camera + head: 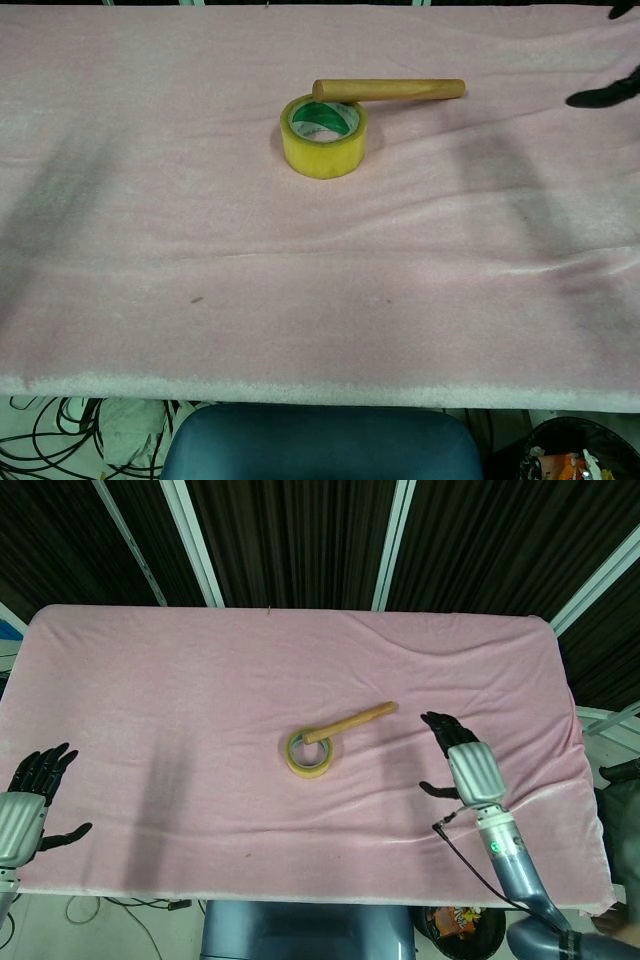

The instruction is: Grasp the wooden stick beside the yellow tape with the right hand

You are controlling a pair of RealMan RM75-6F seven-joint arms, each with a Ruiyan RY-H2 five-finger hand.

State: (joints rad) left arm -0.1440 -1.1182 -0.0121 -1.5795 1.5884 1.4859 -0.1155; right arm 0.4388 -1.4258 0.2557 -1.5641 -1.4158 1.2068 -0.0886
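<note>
A wooden stick (pixel 351 721) (pixel 390 90) lies on the pink cloth with its left end propped on the rim of a yellow tape roll (pixel 309 752) (pixel 323 135). My right hand (pixel 463 761) hovers to the right of the stick's far end, fingers spread, holding nothing, a short gap away. In the chest view only its dark fingertips (pixel 607 93) show at the right edge. My left hand (pixel 28 798) is at the table's front left corner, fingers apart and empty.
The pink cloth (pixel 200 700) covers the whole table, with wrinkles near the right side. A blue chair back (pixel 320 445) sits below the front edge. Cables (pixel 60 435) hang under the table at the left.
</note>
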